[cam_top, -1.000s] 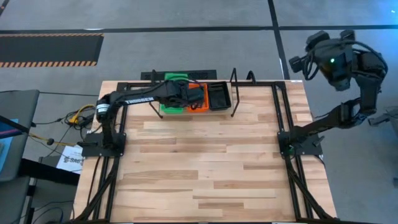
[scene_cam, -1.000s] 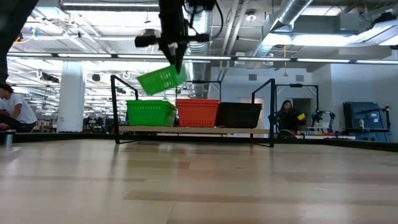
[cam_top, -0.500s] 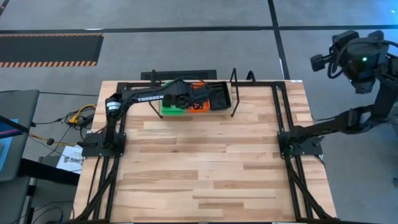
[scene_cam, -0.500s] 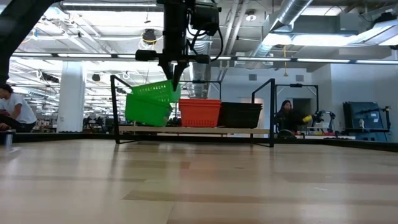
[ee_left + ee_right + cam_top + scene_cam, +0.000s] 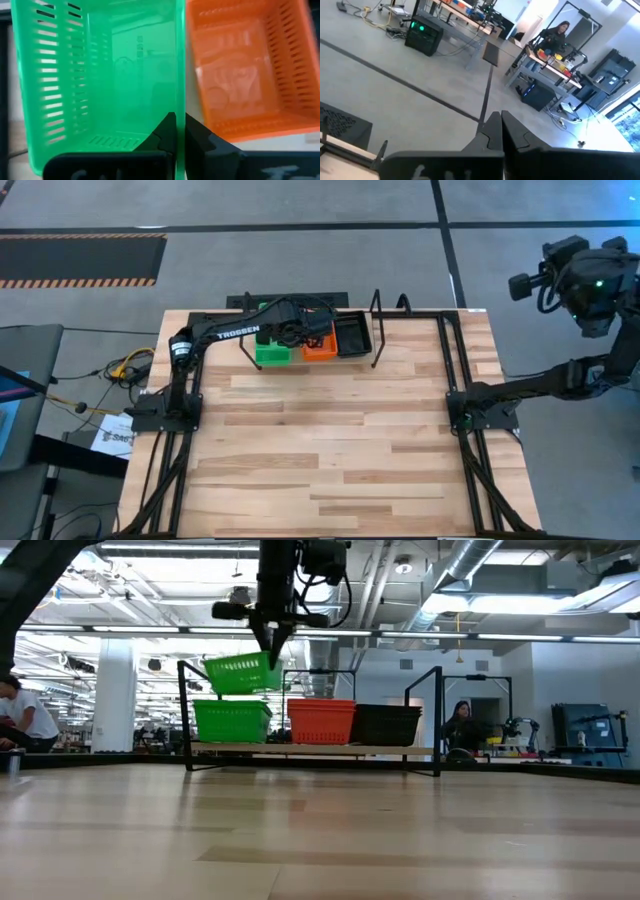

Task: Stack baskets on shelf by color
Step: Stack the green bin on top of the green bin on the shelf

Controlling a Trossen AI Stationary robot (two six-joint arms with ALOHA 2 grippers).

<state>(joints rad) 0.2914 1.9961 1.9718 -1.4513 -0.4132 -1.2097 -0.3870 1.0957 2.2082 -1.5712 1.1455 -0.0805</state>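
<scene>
My left gripper [image 5: 268, 640] is shut on a green basket [image 5: 240, 672] that hangs above another green basket [image 5: 232, 720]. That lower one rests by its bottom on the left end of the shelf [image 5: 437, 720]. An orange basket [image 5: 320, 721] and a black basket [image 5: 385, 724] stand beside it on the shelf. From above, the left arm covers most of the green baskets [image 5: 272, 354]. My right gripper [image 5: 497, 132] is shut on nothing and sits high beyond the table's right edge [image 5: 590, 280]. My left gripper pinches the held green basket's long side wall [image 5: 179, 107], the one toward the orange basket [image 5: 245, 70], with one finger inside the basket and one outside. The fingers come from above, pointing down. The basket hangs nearly level, clear of the green basket below.
The shelf's looped end brackets [image 5: 378, 308] rise at both its ends, beside the green and black baskets [image 5: 350, 335]. The wooden tabletop [image 5: 320, 440] lies bare in front of the shelf. Black frame tubes [image 5: 455, 370] run along both table sides. People sit in the room behind.
My left gripper has carried the green basket toward the table's left, over the green basket on the shelf. The held basket was tilted and is now nearly level. My right arm has swung farther out past the table's right edge.
</scene>
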